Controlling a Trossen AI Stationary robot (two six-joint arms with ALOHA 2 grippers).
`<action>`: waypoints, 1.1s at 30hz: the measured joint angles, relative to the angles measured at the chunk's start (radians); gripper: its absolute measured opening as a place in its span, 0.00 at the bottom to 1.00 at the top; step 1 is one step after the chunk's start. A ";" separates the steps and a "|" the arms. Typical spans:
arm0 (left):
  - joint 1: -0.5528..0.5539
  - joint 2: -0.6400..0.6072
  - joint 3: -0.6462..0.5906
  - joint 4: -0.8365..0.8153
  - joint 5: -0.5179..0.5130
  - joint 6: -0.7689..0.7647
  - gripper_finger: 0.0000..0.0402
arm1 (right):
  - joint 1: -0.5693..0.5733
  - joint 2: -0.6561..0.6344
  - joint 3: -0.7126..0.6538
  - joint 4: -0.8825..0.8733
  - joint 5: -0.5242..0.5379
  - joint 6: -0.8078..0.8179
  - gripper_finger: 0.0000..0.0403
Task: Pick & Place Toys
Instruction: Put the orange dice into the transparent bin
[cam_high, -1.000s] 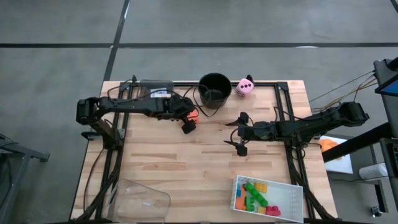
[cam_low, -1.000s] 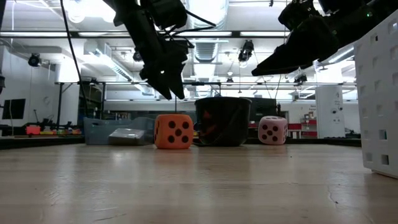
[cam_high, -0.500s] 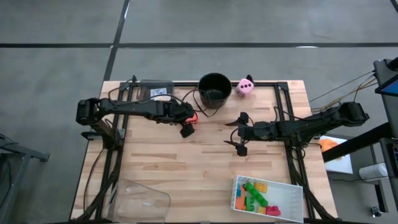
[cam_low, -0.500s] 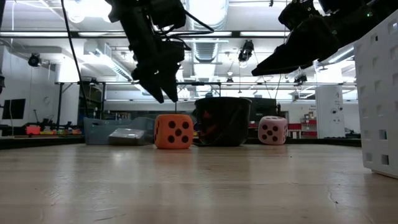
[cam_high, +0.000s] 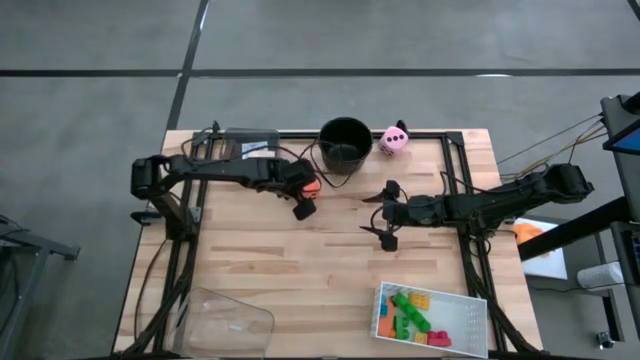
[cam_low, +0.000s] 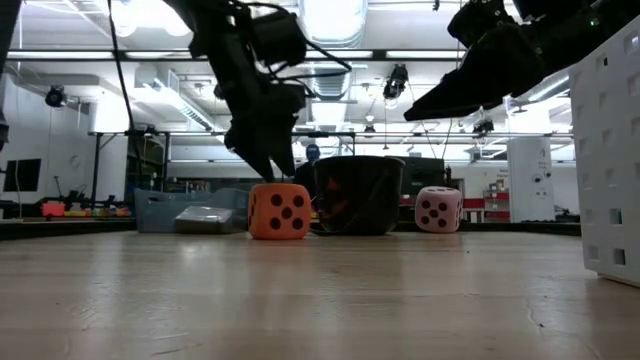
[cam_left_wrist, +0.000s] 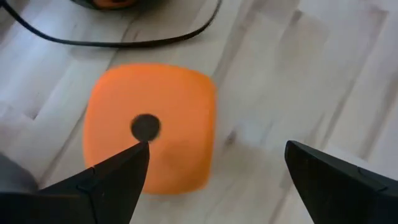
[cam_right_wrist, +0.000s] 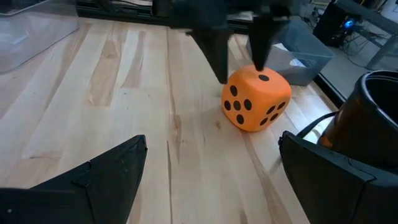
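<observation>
The orange black-dotted die (cam_high: 311, 185) stands on the wooden surface (cam_high: 300, 260), just left of the round black bucket (cam_high: 345, 143) at the far edge. The pink black-dotted die (cam_high: 394, 140) stands just right of the bucket. The left pincer (cam_high: 301, 203) hangs above the orange die, and the right pincer (cam_high: 383, 219) hangs over mid-surface. The white rectangular tray (cam_high: 478, 322) of small plastic bricks (cam_high: 411, 314) occupies the near right corner; the clear plastic tray (cam_high: 228, 322) occupies the near left.

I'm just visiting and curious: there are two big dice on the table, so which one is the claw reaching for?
The orange die, left of the black bucket. The left gripper hangs open right above it. The pink die sits on the bucket's other side, with no gripper near it.
</observation>
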 joint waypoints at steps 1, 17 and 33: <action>0.006 0.011 0.003 0.003 0.001 0.005 0.94 | 0.000 0.000 0.001 0.002 -0.004 0.000 0.90; 0.039 0.076 0.170 -0.141 -0.047 0.122 0.99 | 0.002 0.000 0.001 -0.003 -0.018 0.000 0.90; 0.121 0.243 0.209 -0.200 -0.036 0.214 1.00 | 0.002 0.000 0.001 -0.010 -0.039 0.000 0.90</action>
